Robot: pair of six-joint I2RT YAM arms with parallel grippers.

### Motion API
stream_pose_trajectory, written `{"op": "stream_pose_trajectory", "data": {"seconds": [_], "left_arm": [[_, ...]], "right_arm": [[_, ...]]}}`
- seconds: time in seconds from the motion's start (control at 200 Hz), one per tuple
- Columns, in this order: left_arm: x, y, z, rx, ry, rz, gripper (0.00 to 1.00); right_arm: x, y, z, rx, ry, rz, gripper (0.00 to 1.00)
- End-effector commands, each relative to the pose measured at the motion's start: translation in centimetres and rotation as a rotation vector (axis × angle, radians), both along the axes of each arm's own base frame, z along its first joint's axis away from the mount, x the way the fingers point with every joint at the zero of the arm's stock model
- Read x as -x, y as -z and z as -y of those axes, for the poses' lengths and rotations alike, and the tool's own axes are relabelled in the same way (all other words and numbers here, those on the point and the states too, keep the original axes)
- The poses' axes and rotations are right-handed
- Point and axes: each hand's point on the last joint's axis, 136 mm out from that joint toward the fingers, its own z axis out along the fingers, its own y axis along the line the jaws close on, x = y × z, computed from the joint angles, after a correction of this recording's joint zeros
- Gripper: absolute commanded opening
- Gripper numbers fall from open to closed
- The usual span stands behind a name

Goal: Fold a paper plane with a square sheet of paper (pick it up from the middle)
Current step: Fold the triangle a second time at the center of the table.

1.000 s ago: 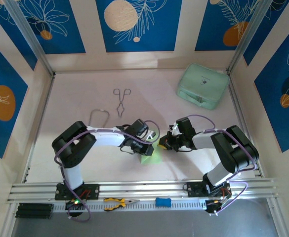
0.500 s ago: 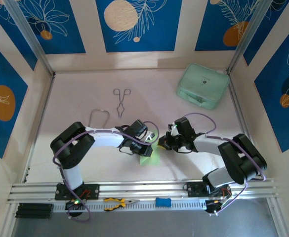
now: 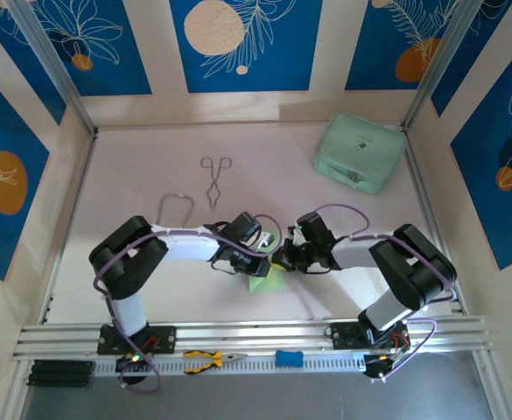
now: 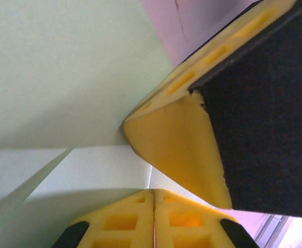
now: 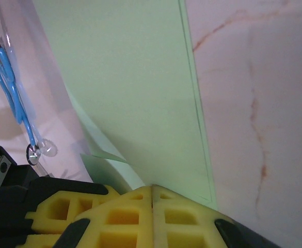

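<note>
The square sheet of paper (image 3: pixel 269 282) pinched from both sides
The left gripper (image 4: pixel 154 194) and right gripper (image 5: pixel 152 187) clamp it, well apart from the mint case (image 3: pixel 359 153); bare table (image 5: pixel 254 103) borders its straight edge.

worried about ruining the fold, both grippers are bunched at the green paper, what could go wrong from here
Tearing: the left gripper and right gripper are both shut, apparently on the same thin paper, close together; pulling apart could rip it.
Collision: in the left wrist view the right gripper's finger sits right beside the left fingertips, so a small move may knock them together.
</note>
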Motion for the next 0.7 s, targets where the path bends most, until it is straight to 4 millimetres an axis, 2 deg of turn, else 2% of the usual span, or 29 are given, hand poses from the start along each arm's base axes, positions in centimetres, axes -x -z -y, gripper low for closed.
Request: {"op": "stream_pose_trajectory", "data": {"seconds": [0.0,0.185,0.695], "left_arm": [[0.8,-0.3,-1.0,-0.025,0.006,-0.009,0.09],[2.1,0.0,-2.2,-0.057,0.04,-0.037,0.1],[3.4,1.4,-5.0,-0.135,0.03,-0.041,0.11]], "right_arm": [[0.6,2.6,2.1,0.089,0.061,-0.055,0.0],[0.5,2.6,2.2,0.083,0.06,-0.055,0.0],[0.4,2.6,2.5,0.087,0.06,-0.057,0.0]]}}
